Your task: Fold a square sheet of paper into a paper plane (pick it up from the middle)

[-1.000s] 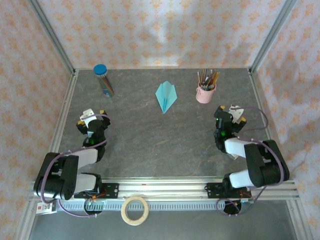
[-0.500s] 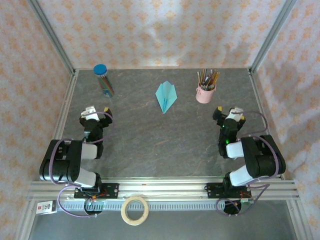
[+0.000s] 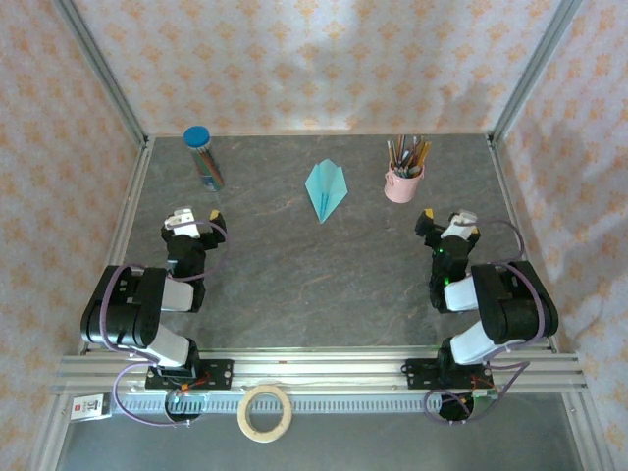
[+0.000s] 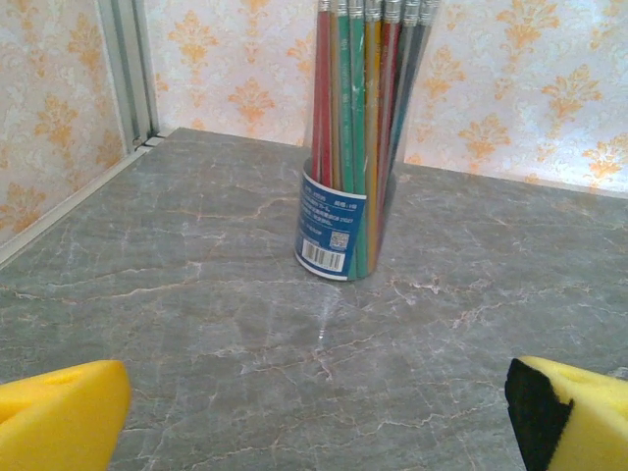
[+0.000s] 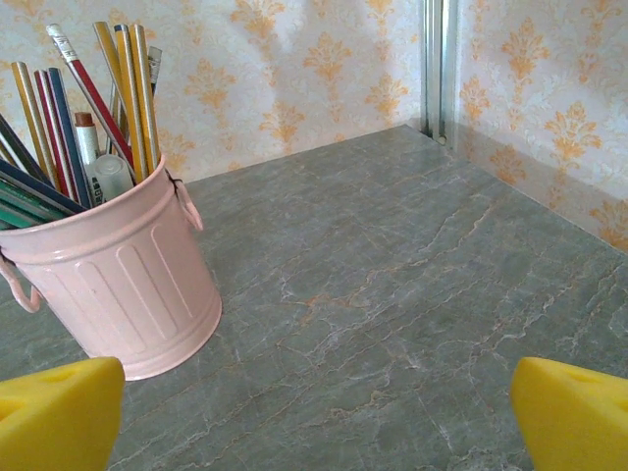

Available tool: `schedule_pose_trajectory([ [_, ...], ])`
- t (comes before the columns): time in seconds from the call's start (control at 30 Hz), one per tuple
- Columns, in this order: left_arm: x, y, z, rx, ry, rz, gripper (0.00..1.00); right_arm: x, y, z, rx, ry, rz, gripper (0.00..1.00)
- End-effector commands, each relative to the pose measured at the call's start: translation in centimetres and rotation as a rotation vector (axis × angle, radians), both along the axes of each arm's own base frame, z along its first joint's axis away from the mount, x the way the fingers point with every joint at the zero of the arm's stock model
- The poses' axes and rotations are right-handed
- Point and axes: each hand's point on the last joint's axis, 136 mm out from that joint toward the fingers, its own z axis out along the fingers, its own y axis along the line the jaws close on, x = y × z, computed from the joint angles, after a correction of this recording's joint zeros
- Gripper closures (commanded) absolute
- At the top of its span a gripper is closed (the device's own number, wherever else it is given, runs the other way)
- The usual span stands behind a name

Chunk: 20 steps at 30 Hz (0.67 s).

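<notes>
Lying beyond left gripper: pencil tube

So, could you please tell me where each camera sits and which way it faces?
Top external: above and behind the arms, looking down on the table and paper plane; both arms show, left pincer and right pincer open.
Left wrist: low over the table, facing the far left corner and the pencil tube; its yellow fingertips show.
Right wrist: low, facing the far right corner and the pink pencil bucket; its yellow fingertips show.
Shared: top external also shows the pencil tube and pink pencil bucket.
</notes>
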Motion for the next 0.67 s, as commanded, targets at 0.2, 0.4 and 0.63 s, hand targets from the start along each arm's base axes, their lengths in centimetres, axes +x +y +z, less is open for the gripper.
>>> schedule_pose_trajectory([
  [0.2,0.3,-0.1,0.9,0.037,-0.025,0.008,0.01,0.1,-0.1,0.7,-0.003,-0.029,0.003,0.00],
  [0.4,0.4,-0.2,0.8,0.041,-0.021,0.004,0.01,0.1,-0.1,0.7,-0.002,-0.030,0.003,0.00],
  [0.63,0.4,-0.2,0.8,0.043,-0.022,0.005,0.01,-0.6,1.9,1.1,-0.033,-0.058,0.128,0.00],
])
